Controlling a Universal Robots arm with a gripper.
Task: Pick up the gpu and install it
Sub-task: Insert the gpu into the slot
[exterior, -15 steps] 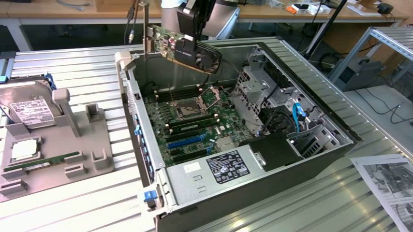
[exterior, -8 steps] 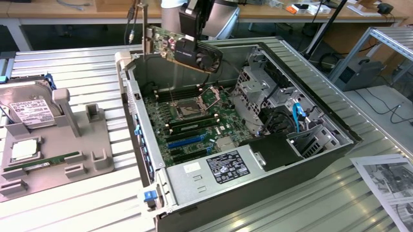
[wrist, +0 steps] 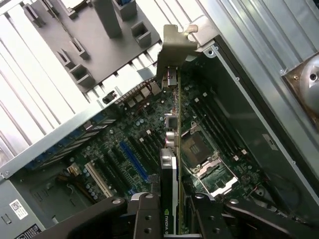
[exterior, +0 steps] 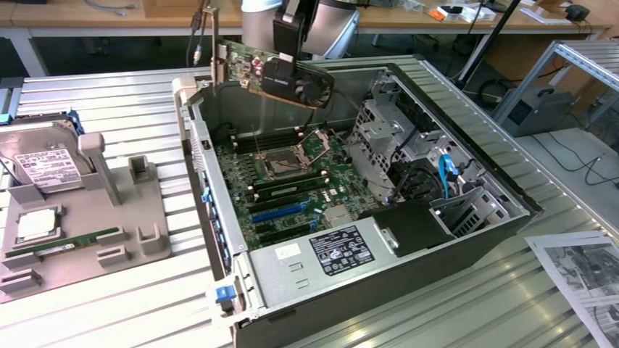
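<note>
The gpu [exterior: 280, 74], a dark card with a green edge and a silver bracket [exterior: 214, 67] at one end, hangs in the air over the back of the open computer case [exterior: 387, 290]. My gripper [exterior: 287, 52] is shut on its upper edge. In the wrist view the gpu [wrist: 169, 164] runs edge-on away from my gripper [wrist: 172, 221], its bracket [wrist: 173, 50] at the far end above the case's rear wall. The motherboard [exterior: 290, 181] lies below, with blue expansion slots [exterior: 278, 212], also seen as blue expansion slots [wrist: 132, 159] beside the card.
A grey fixture [exterior: 106, 239] on the exterior view's left holds a hard drive [exterior: 43, 163], a processor [exterior: 34, 225] and a green memory stick [exterior: 72, 243]. Inside the case sit a power supply [exterior: 334, 254] and a drive cage [exterior: 387, 138]. Printed paper [exterior: 585, 279] lies at the right.
</note>
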